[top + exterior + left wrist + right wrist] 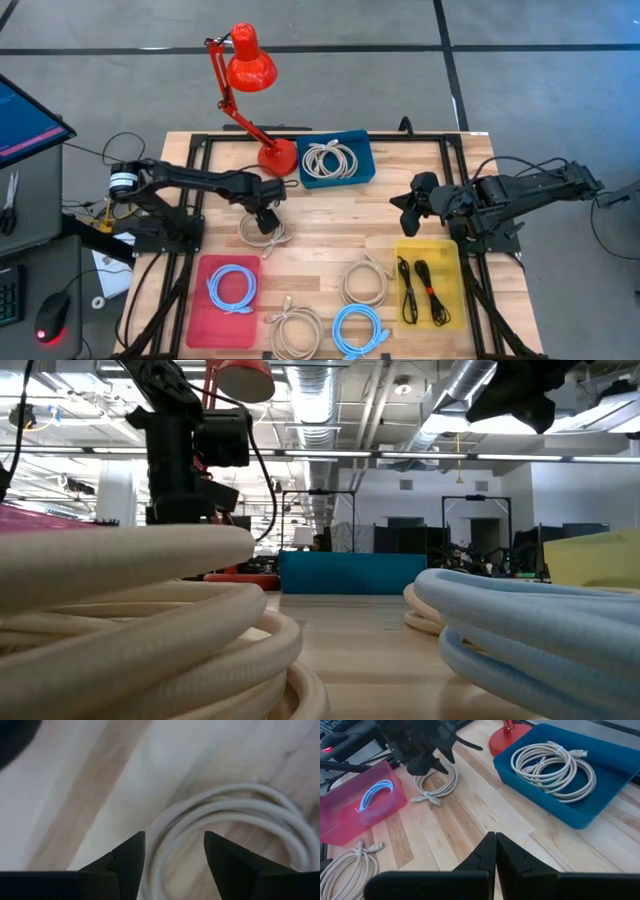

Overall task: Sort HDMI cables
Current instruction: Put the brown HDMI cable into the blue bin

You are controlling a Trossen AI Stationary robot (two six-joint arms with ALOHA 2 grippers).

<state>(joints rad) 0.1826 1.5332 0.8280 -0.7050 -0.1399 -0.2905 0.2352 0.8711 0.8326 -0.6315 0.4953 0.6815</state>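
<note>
Left gripper [266, 219] released over beige coil [262, 232]; pick-up in hand.
Next: descend, clench the coil, carry to blue bin [362, 172]. Right gripper [495, 851] clenched, idle.

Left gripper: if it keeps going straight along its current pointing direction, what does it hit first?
Likely the beige-white coil on the table. The left gripper points down at it with fingers open, straddling the coil's strands. The gap is hard to judge, but nothing shows between them.
</note>
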